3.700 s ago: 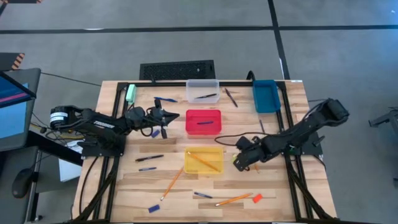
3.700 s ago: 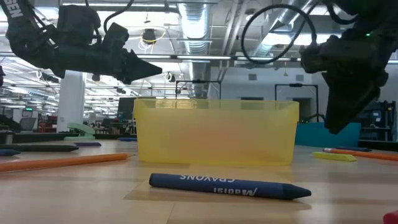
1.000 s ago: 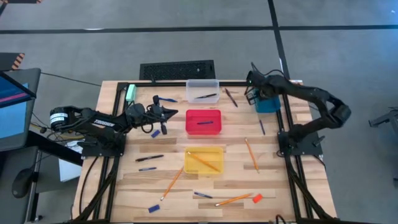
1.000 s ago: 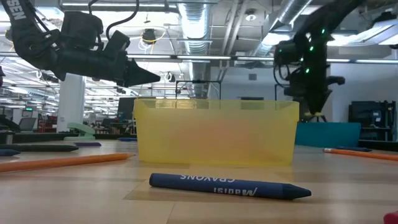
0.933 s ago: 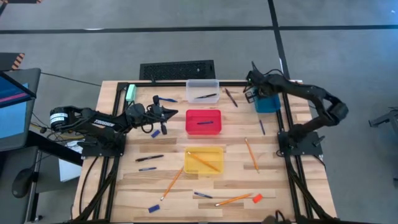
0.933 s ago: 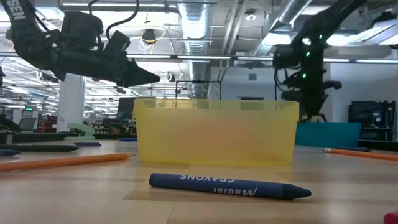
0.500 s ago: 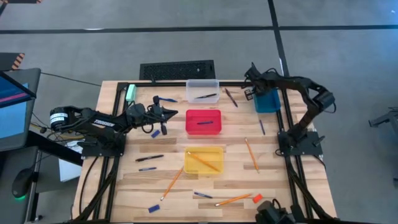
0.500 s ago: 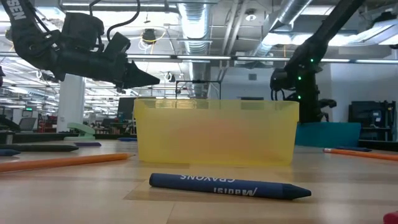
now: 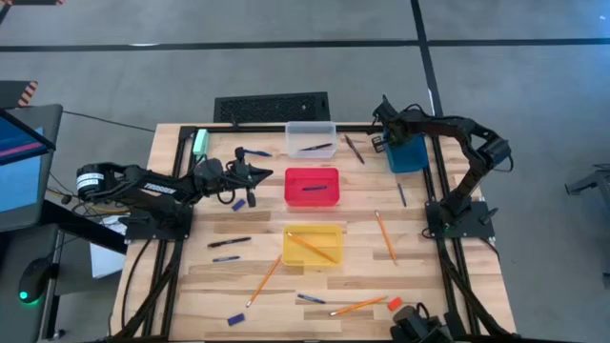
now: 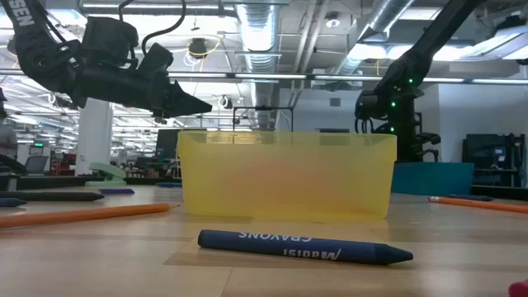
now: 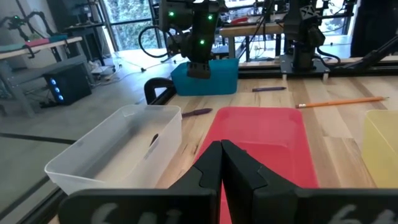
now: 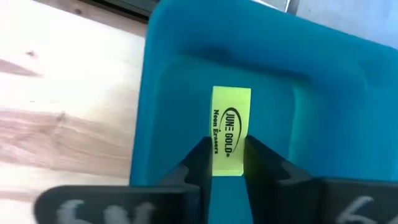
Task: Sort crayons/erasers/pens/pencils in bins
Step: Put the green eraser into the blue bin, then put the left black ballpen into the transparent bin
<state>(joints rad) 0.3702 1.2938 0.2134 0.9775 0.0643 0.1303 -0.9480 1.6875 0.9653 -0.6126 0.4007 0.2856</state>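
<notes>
The yellow eraser (image 12: 231,132), printed "JUNE GOLD Neon Erasers", is sitting between the right gripper (image 12: 224,163) fingers inside the blue bin (image 12: 323,124); whether the fingers are pinching it or just beside it is unclear. A blue crayon (image 10: 304,246) reading "CRAYONS" is lying in front of the yellow bin (image 10: 286,175). Compared with a second ago, the right arm is reaching slightly farther over the bin's back corner. The left gripper (image 9: 259,175) is hovering closed, empty, beside the red bin (image 9: 312,187).
</notes>
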